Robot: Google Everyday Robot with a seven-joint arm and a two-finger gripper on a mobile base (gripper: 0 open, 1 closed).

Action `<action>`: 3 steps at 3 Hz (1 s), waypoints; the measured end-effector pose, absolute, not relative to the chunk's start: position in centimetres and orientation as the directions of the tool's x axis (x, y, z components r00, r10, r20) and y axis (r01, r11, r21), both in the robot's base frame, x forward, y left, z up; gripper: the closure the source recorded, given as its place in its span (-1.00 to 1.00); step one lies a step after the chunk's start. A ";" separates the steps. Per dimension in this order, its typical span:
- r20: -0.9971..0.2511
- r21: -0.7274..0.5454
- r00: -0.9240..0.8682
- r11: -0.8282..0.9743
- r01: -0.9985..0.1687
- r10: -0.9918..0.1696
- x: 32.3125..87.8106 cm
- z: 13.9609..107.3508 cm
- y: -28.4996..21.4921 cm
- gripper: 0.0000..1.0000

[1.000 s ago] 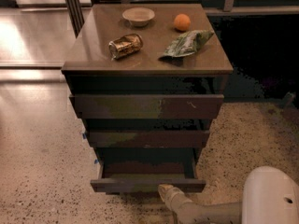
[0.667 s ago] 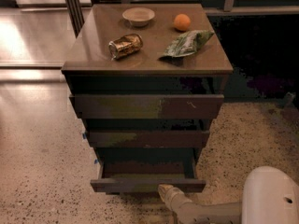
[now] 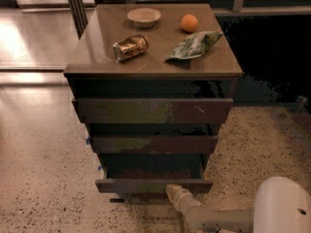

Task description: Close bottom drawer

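The bottom drawer [image 3: 153, 184] is the narrowest dark brown front at the foot of the cabinet. It stands pulled out, and its dull grey-brown floor [image 3: 146, 173] shows. My gripper [image 3: 173, 193] is at the end of a pale arm that reaches in from the lower right. Its tip lies right against the lower right part of the drawer's front. The middle front [image 3: 154, 143] and the widest front [image 3: 153, 110] with pale scratches sit above it.
On the cabinet top [image 3: 97, 57] lie a white bowl [image 3: 144, 17], an orange [image 3: 189, 23], a tipped gold can [image 3: 130, 48] and a green bag [image 3: 194, 45]. My white arm base [image 3: 282, 205] fills the lower right corner. Speckled floor surrounds the cabinet.
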State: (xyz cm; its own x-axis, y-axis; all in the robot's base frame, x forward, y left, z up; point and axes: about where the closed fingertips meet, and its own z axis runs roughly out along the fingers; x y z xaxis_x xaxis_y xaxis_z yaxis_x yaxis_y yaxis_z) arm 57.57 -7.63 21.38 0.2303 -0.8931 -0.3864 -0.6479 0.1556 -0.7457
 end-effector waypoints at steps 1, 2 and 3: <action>-0.369 -0.790 0.237 0.169 -0.590 -0.899 60.1 22.7 -8.3 1.00; -0.365 -0.795 0.240 0.167 -0.583 -0.899 60.4 22.8 -8.4 1.00; -0.372 -0.761 0.213 0.166 -0.627 -0.903 60.4 22.5 -8.2 1.00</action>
State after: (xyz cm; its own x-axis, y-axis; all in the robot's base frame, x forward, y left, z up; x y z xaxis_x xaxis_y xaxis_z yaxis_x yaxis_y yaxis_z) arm 60.36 -8.18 22.47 0.2129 -0.9033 -0.3724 -0.6274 0.1658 -0.7608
